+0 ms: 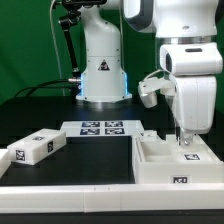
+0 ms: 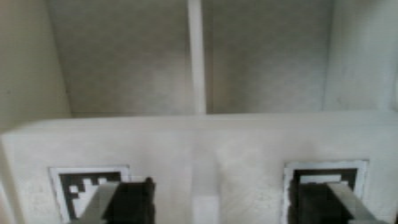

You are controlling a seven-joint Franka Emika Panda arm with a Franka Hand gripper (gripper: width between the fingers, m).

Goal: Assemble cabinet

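Note:
The cabinet (image 1: 160, 170), an open white box with tags on its front wall, stands on the black table at the exterior view's right. My gripper (image 1: 183, 143) hangs straight down over the box's far right part, its fingertips at the level of the rim. In the wrist view the gripper (image 2: 231, 205) is open. Its dark fingers (image 2: 125, 200) stand wide apart above a white tagged part of the cabinet, each over a tag. Nothing is held. A loose white tagged block (image 1: 35, 147) lies at the left.
The marker board (image 1: 100, 128) lies flat at the table's middle back. The white robot base (image 1: 103, 70) with a triangle sticker stands behind it. A white ledge (image 1: 90, 200) runs along the table's front edge.

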